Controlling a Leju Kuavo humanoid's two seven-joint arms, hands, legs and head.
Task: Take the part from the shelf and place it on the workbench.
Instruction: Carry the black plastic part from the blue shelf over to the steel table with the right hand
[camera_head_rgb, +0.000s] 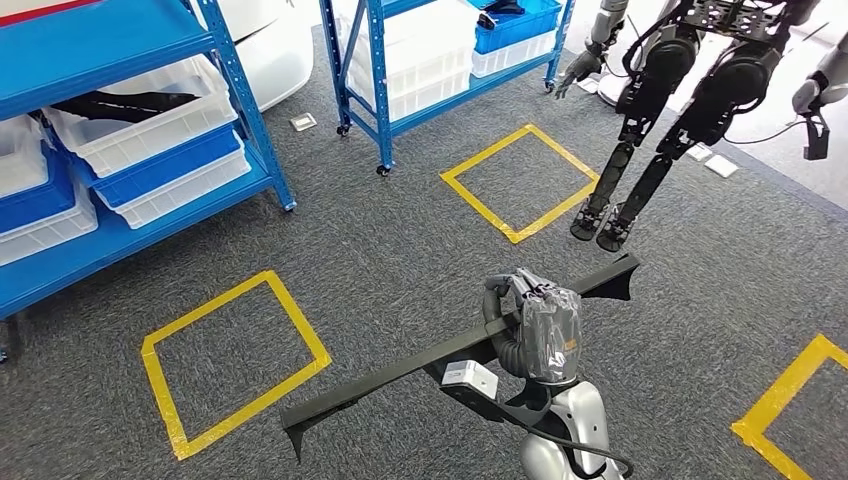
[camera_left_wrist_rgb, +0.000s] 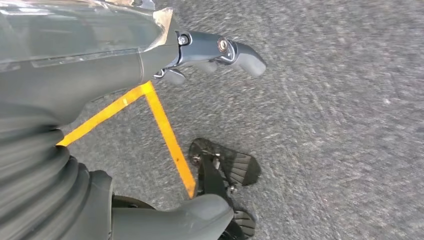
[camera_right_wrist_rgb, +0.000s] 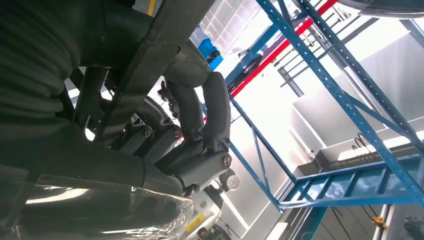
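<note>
A: Head view status?
B: A long black part is being held level over the grey carpet by the right hand, fingers wrapped around it near its middle. Blue shelves with white bins are being seen off to the left, a second rack further back. Yellow tape squares are being shown on the floor. Another robot is being seen ahead on the right, legs near the far square.
A: Left wrist?
B: The left hand is being hung over carpet, fingers curled in, nothing gripped. Yellow tape is being crossed below.
A: Right wrist?
B: Fingers are being seen clamped on the part's dark bar. Blue shelf framing is being seen behind.
</note>
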